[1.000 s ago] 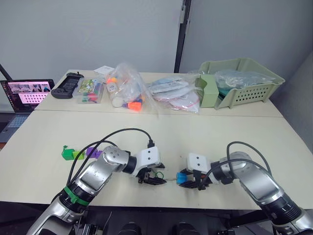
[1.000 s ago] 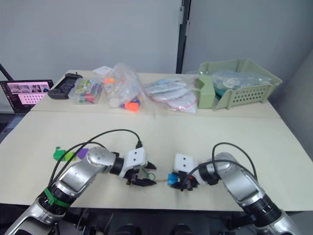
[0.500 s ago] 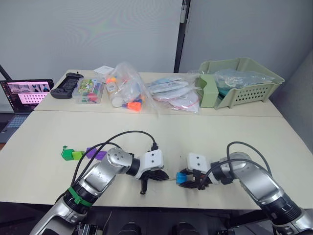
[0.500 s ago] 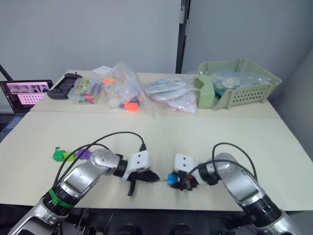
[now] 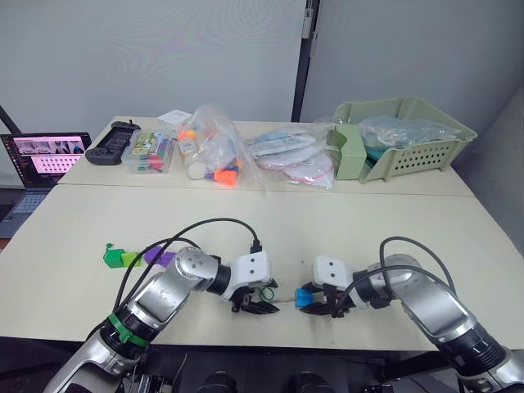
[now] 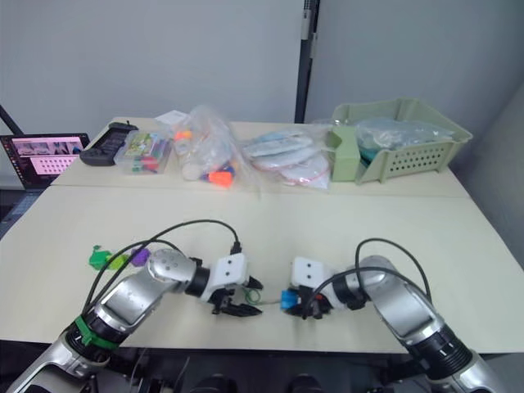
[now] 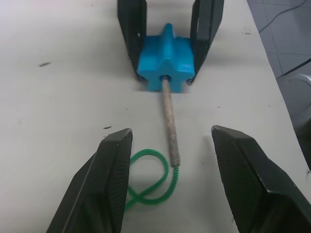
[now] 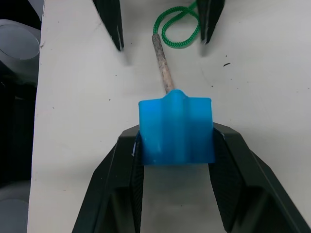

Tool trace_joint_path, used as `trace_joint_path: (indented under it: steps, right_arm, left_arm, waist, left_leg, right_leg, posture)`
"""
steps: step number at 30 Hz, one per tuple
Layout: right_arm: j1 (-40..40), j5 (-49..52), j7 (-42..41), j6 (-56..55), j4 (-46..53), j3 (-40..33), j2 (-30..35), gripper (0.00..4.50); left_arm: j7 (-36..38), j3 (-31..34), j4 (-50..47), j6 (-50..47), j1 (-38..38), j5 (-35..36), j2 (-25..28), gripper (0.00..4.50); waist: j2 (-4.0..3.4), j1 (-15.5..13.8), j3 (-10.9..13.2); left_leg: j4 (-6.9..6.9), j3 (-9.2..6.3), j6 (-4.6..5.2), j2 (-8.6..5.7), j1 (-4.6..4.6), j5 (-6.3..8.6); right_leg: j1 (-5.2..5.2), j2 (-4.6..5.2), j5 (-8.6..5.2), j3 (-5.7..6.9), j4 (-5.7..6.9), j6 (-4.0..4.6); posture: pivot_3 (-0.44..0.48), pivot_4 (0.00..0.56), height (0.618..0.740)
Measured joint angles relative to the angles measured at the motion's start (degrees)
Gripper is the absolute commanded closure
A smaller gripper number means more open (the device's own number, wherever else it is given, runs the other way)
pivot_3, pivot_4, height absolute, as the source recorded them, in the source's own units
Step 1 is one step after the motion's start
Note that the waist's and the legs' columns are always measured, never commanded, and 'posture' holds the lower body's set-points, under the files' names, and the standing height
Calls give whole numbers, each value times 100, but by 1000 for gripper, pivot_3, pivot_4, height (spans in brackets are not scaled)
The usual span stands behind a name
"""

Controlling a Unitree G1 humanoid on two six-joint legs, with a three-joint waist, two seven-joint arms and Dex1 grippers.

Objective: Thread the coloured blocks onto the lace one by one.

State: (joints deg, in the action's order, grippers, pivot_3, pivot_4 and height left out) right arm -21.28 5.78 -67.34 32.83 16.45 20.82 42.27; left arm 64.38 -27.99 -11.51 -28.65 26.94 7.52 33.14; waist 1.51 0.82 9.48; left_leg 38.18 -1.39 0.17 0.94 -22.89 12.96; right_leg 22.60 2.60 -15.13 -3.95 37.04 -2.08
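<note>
While the right gripper [image 8: 176, 194] pinches the blue block [image 8: 176, 130] with the lace [image 7: 167, 126] tip inside, the left gripper [image 7: 170, 179] stands spread; the green and purple blocks [image 5: 135, 258] are already threaded.

Blue block [image 7: 166, 58]: star-edged cube, clamped between right gripper's fingers [image 8: 124, 182], resting on table. Lace [image 7: 160, 179]: stiff grey tip seated in block's hole, green cord looping flat behind it. Already threaded blocks [image 5: 135, 258], green and purple, in a row at 9 o'clock.
</note>
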Motion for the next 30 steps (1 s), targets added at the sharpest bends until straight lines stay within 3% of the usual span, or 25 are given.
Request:
trace_joint_path:
  steps: [9,17,30]
  right_arm:
    - [-28,5,1,46,-1,11,1,3153]
    - [-29,8,21,58,-1,10,2,3153]
    - [-28,5,67,114,56,15,11,3153]
  left_arm:
    - [-253,-91,278,441,-2,-343,-209,4484]
    - [-243,-96,328,485,24,-381,-253,4484]
    - [-231,-290,448,446,279,-562,-748,4484]
  waist:
    - [0,-1,0]
    - [0,-3,0]
    - [0,-7,0]
  left_leg:
    - [0,0,0,-1,3,0]
    - [0,0,0,-1,4,0]
    - [1,0,0,-2,2,0]
  right_leg:
    - [-3,1,0,0,0,0]
    - [-4,1,0,0,0,0]
    - [-4,0,0,0,0,0]
  posture:
    - [0,150,740]
    - [0,150,740]
    - [0,150,740]
